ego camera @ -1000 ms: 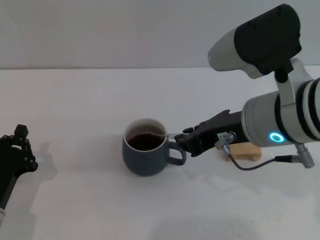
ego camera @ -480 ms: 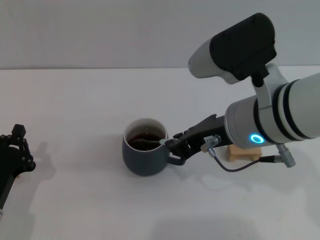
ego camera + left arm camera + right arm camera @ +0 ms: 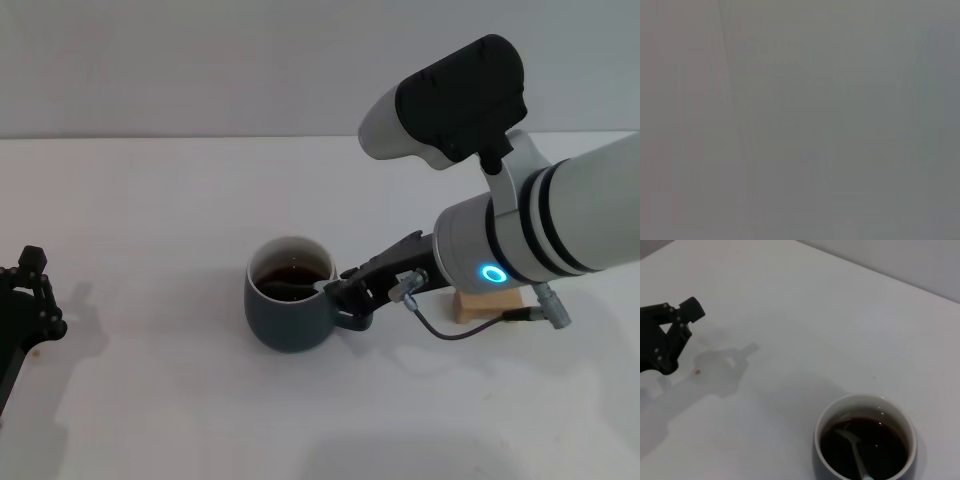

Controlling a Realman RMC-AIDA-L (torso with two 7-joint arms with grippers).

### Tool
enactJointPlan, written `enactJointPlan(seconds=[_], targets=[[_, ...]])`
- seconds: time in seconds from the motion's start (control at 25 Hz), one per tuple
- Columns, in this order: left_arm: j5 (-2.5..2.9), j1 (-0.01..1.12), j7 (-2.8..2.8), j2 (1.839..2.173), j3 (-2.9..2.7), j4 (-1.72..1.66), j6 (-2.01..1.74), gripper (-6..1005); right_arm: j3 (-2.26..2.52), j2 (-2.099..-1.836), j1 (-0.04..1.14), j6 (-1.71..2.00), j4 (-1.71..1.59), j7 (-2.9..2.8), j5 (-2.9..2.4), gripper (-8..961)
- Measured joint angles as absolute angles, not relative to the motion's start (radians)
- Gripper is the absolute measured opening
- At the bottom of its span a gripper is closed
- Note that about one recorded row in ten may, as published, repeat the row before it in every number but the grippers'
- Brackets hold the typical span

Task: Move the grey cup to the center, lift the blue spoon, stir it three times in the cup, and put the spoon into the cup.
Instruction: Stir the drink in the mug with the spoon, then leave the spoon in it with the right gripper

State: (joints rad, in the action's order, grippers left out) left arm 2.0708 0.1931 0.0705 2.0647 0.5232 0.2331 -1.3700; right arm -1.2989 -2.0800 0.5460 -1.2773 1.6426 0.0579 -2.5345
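Observation:
The grey cup (image 3: pixel 290 305) stands in the middle of the white table, handle toward the right arm, with dark brown liquid inside (image 3: pixel 863 445). The blue spoon (image 3: pixel 296 289) lies slanted in the liquid, and its metal bowl (image 3: pixel 846 433) is dipped below the surface. Its pale blue handle runs over the rim toward my right gripper (image 3: pixel 343 293). That gripper sits just above the cup's handle and is shut on the spoon's handle end. My left gripper (image 3: pixel 27 300) is parked at the table's left edge, far from the cup, and also shows in the right wrist view (image 3: pixel 667 335).
A wooden block (image 3: pixel 487 303) lies on the table behind the right forearm, partly hidden by it. A grey cable (image 3: pixel 450 330) loops below the right wrist. The left wrist view is a flat grey blur.
The right arm has swung left toward the cup. The spoon has sunk deeper into the liquid and the gripper now sits at the rim. The left gripper has drifted slightly left.

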Motion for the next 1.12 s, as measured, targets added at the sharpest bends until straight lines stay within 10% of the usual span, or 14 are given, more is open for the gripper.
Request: enactJointPlan(seconds=[1.12], targets=[[2.071,0.189,0.071,2.065,0.525,0.233,-1.370,-1,-1.336,-2.074,0.595,-1.193,1.522,0.096,-2.531,160]])
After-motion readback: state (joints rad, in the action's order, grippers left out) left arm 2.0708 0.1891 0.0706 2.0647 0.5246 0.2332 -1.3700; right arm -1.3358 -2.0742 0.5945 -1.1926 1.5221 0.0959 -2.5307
